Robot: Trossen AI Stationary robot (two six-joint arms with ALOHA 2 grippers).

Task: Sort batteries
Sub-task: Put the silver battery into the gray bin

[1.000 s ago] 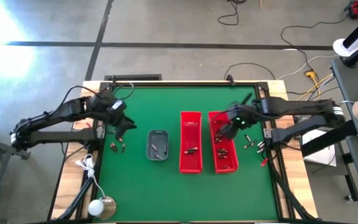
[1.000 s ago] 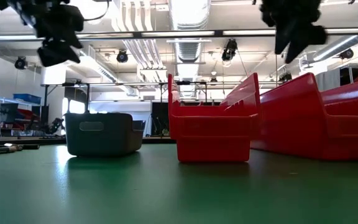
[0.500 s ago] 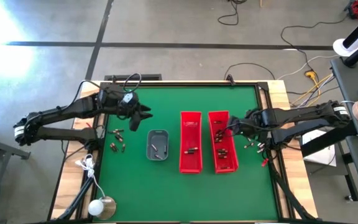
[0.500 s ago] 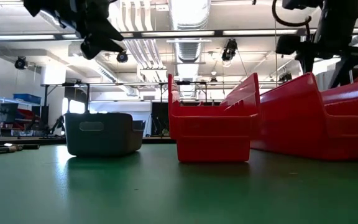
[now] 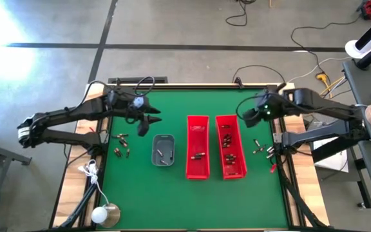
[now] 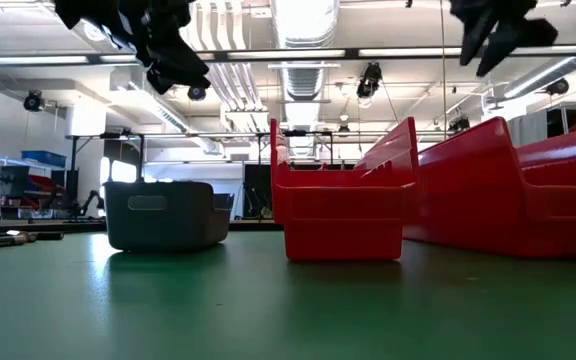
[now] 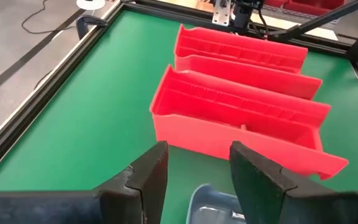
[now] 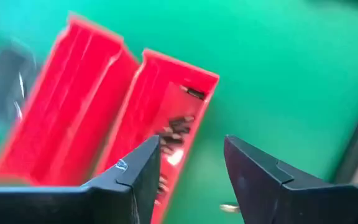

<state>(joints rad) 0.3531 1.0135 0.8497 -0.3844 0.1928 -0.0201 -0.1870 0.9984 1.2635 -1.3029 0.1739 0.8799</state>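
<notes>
Loose batteries lie on the green mat in two small groups, one at the left [image 5: 122,145] and one at the right [image 5: 263,148]. More batteries lie in the grey tray [image 5: 163,139], in the left red bin [image 5: 197,122] and in the right red bin [image 5: 230,169]. My left gripper [image 5: 149,122] hangs open and empty above the mat, just far-left of the grey tray [image 7: 219,208]. My right gripper [image 5: 245,117] hangs open and empty above the mat, just right of the right bin's far end [image 8: 185,81].
A black frame rims the green mat [image 5: 172,193]. A cable and a round white object [image 5: 102,212] lie off the mat at the near left. The mat's nearest third and far strip hold nothing but bare green.
My left gripper has moved toward the table's right and far edge, from beside the left battery group to the grey tray's far-left corner, rolling as it went. My right gripper has left the right red bin, gone right, then risen and moved toward the far edge.
</notes>
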